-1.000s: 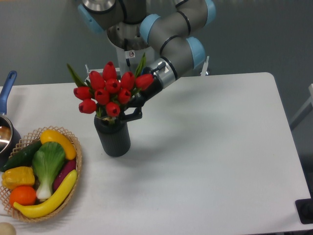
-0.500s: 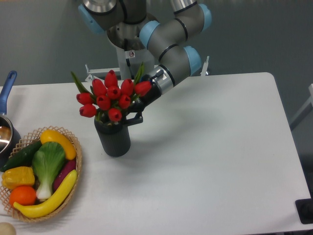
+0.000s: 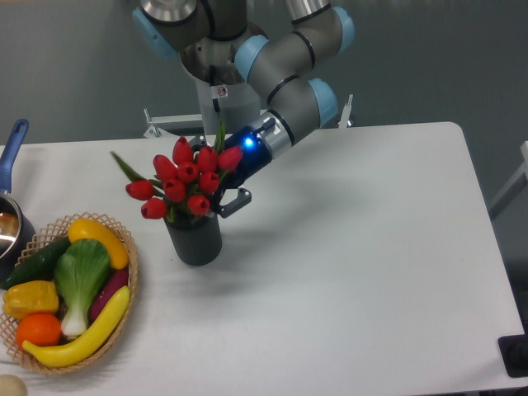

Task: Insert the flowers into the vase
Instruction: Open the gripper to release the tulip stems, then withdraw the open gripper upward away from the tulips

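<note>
The flowers [image 3: 186,177], a bunch of red tulip buds with green leaves, stand in the mouth of the dark grey ribbed vase [image 3: 195,241] at the table's left middle. The buds lean to the left and spread wider than the rim. My gripper [image 3: 218,203] comes in from the upper right and sits right beside the bunch just above the vase rim. One finger [image 3: 236,200] shows, splayed off to the right of the stems; the other is hidden behind the buds. The jaws look open and no longer pinch the stems. A blue light glows on the gripper body.
A woven basket [image 3: 130,262] of vegetables stands at the front left, close to the vase. A pot with a blue handle [image 3: 10,157] sits at the left edge. A black object [image 3: 516,356] is at the front right corner.
The bunch has dropped lower into the vase and tipped left. The gripper came down with it, its finger has swung away from the stems, and a blue light has come on.
</note>
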